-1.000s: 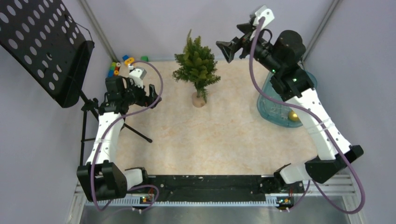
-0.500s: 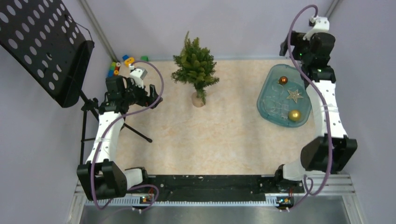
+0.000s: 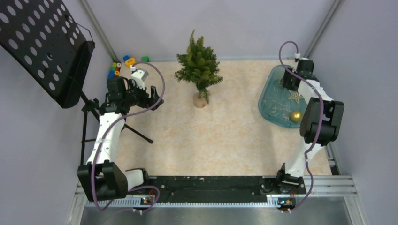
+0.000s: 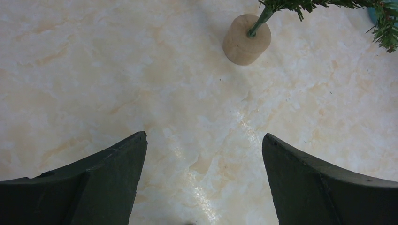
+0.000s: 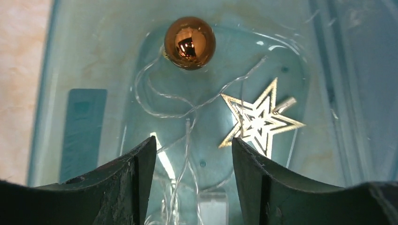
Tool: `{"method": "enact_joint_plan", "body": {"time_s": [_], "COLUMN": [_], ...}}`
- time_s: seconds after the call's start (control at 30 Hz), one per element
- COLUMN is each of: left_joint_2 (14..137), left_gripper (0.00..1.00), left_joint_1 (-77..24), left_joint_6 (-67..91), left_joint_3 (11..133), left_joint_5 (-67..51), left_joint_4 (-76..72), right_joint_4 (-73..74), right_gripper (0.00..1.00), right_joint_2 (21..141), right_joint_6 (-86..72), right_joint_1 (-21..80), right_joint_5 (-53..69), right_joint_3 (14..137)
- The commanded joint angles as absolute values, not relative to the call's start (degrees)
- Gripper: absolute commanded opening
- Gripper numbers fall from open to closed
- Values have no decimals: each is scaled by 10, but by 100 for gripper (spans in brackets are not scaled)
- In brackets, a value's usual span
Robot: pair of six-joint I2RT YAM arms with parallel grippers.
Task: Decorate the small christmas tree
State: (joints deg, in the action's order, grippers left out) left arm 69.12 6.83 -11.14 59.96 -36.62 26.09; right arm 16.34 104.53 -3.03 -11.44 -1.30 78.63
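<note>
Left end effector [image 4: 202, 138] hangs wide open w/ nothing in it, above table [image 3: 225, 136]. Right end effector [image 5: 192, 140] is open too & empty, pointing down into teal tray [image 3: 265, 101] at table's right side, over clear strings [image 5: 187, 112], w/ gold star [image 5: 260, 119] and copper ball [image 5: 189, 42] just beyond its tips. Small christmas tree [image 3: 199, 65] stands upright on its round wood base [image 4: 246, 44] at far middle of table, well apart from both.

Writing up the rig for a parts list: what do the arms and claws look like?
The left arm and right arm have white links, black joints and a purple cable looping along each. The left claw and right claw each have two black wedge-shaped fingers.
</note>
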Motion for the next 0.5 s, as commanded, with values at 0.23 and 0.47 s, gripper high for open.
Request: {"method": "enact_joint_plan", "body": {"time_s": [0.23, 0.47], "left_joint_2": [697, 696], "left_gripper": [96, 96], "left_joint_1": [68, 67], "left_joint_6": [-128, -128], "left_joint_3": [631, 631], "left_joint_5": [-382, -372], "left_joint_4": [283, 276], "right_joint_4": [90, 98], "right_gripper": [59, 52], "right_joint_2": [1138, 1183], "right_joint_6": [26, 31], "right_joint_1": [-119, -119], "right_joint_5": [14, 27], "right_joint_3": [821, 859]}}
